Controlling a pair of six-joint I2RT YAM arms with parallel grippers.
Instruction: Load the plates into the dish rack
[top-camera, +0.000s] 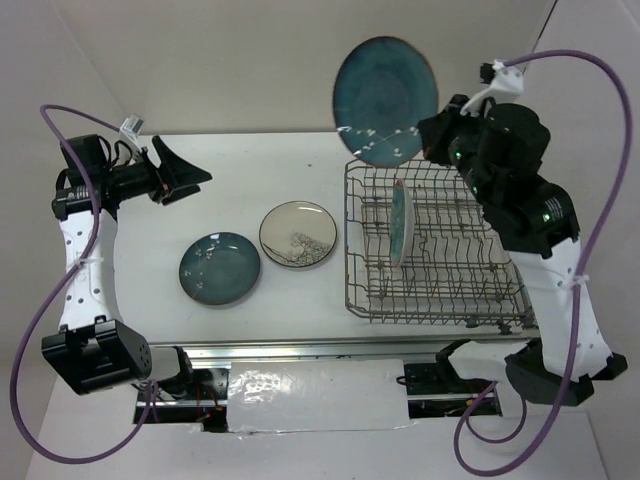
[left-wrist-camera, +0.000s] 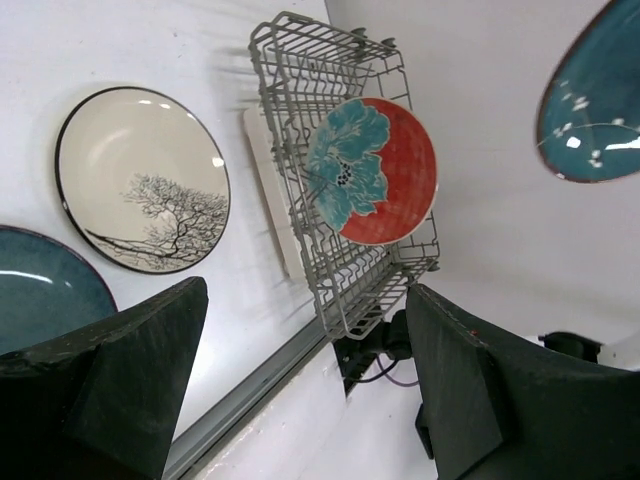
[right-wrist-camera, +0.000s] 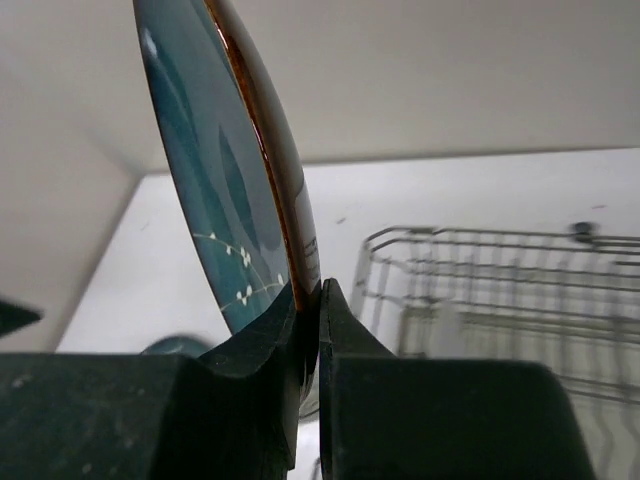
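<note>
1. The right tool (top-camera: 428, 138) (right-wrist-camera: 318, 300) is pinched shut on the rim of the first teal plate (top-camera: 385, 85) (right-wrist-camera: 210, 170) (left-wrist-camera: 595, 100).
2. That plate is up in the air, standing on its edge (you can see little white specks on its blue face). It hangs above the far left corner of the dish rack (top-camera: 440, 290) (left-wrist-camera: 300, 50) (right-wrist-camera: 480, 270), out by the far edge of the table (top-camera: 250, 170).
3. The dish rack sits on the right side of the table, close to the near edge.
4. The red plate (top-camera: 400, 222) (left-wrist-camera: 385, 170) is already in the rack. It stands on its edge between the wires, in the left half of the rack. It has a big blue flower on it.
5. The cream plate (top-camera: 298, 234) (left-wrist-camera: 140, 180) lies flat near the middle of the table, just left of the rack. It has a dark tree drawn on it.
6. The second teal plate (top-camera: 220, 268) (left-wrist-camera: 40, 290) lies flat just beside the cream one, on its left and a bit closer to the near edge.
7. The left tool (top-camera: 183, 170) (left-wrist-camera: 305, 290) is wide open and holds nothing. It is in the air by the left edge of the table, well apart from all the plates.
</note>
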